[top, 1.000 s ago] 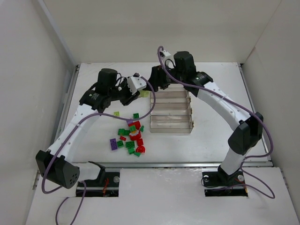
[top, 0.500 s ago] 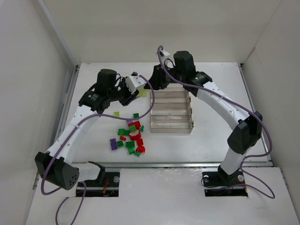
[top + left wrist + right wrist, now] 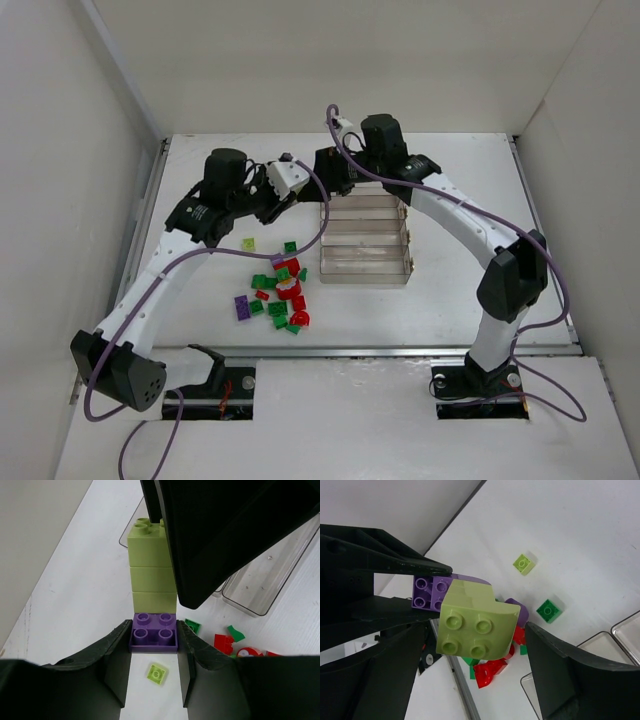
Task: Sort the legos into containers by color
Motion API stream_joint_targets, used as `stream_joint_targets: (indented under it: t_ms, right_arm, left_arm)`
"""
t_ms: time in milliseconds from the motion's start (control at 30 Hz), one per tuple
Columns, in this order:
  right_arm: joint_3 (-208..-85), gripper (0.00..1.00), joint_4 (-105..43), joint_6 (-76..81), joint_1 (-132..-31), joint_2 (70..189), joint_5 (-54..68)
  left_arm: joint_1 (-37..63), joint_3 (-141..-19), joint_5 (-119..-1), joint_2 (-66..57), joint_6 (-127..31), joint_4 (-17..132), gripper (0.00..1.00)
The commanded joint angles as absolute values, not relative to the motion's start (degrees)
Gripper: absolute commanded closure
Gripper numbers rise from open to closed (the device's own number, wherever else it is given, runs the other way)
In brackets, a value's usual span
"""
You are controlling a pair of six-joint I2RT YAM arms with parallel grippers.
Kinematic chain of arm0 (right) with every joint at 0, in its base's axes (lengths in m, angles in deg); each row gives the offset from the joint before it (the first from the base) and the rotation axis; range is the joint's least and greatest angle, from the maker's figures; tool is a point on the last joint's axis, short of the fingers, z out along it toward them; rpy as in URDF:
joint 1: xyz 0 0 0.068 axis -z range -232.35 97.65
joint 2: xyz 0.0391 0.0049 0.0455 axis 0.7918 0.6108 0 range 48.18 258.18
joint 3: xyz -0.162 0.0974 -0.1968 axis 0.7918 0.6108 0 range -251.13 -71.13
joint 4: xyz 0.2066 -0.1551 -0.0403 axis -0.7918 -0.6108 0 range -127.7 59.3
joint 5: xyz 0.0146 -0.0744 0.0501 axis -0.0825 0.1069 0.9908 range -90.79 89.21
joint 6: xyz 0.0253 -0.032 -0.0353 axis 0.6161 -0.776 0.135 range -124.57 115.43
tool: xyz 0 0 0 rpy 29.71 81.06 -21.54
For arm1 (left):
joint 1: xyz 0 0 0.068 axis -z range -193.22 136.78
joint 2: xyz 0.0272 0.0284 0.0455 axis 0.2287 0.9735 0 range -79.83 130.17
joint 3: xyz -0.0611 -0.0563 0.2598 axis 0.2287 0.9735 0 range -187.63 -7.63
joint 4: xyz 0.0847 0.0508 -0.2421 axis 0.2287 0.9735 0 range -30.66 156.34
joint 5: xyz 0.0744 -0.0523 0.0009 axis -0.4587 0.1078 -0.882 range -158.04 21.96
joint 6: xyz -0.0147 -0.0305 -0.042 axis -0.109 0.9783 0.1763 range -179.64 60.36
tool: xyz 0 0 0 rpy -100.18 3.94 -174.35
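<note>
Jaws of the left gripper [image 3: 154, 644] are clamping a purple brick [image 3: 154, 630], its lime-green stack [image 3: 152, 572] pointing toward 12 o'clock into the right gripper [image 3: 480, 672], which is standing spread wide around it, gaps either side. Divided tray [image 3: 364, 281] is lying at 4 o'clock in top view, nearer the right arm.

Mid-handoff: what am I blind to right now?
- Top view: the purple brick and lime stack, mostly hidden by the left arm and right arm.
- Left wrist view: the stack's far end and part of the tray, covered by the right gripper.
- Right wrist view: the tray, cut off at the corner.
- Top view: the tray's contents, too small; the right arm covers its far end.
</note>
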State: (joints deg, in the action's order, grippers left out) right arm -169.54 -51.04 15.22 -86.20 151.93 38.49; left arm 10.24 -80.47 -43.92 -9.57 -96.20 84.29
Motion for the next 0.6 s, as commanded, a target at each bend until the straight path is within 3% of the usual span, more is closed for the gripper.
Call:
stream_joint_targets:
  t_ms: [0, 67, 167, 300, 400, 567]
  right_arm:
    - [-170.6, 0.14, -48.4, 15.6, -86.6, 151.8, 40.2]
    - [-170.1, 0.14, -47.8, 15.6, -86.6, 151.2, 40.7]
    - [-170.1, 0.05, -47.2, 15.6, -86.6, 150.7, 41.2]
    - [-170.1, 0.05, -46.6, 16.1, -86.6, 150.0, 41.5]
    - [-169.5, 0.11, -46.6, 16.1, -86.6, 149.5, 41.0]
    - [-168.4, 0.46, -45.9, 16.7, -86.1, 149.5, 41.2]
  left_arm:
    - [10.5, -80.1, -43.6, -11.5, -96.6, 81.7, 1.0]
    - [10.5, -79.5, -43.6, -11.5, -96.6, 81.7, 1.0]
    - [10.5, -79.0, -43.6, -11.5, -96.6, 81.7, 1.0]
    - [10.5, -78.4, -43.6, -11.5, -96.6, 81.7, 1.0]
    - [10.5, -78.4, -43.6, -11.5, -96.6, 81.7, 1.0]
    - [10.5, -77.9, -43.6, -11.5, -96.6, 81.7, 1.0]
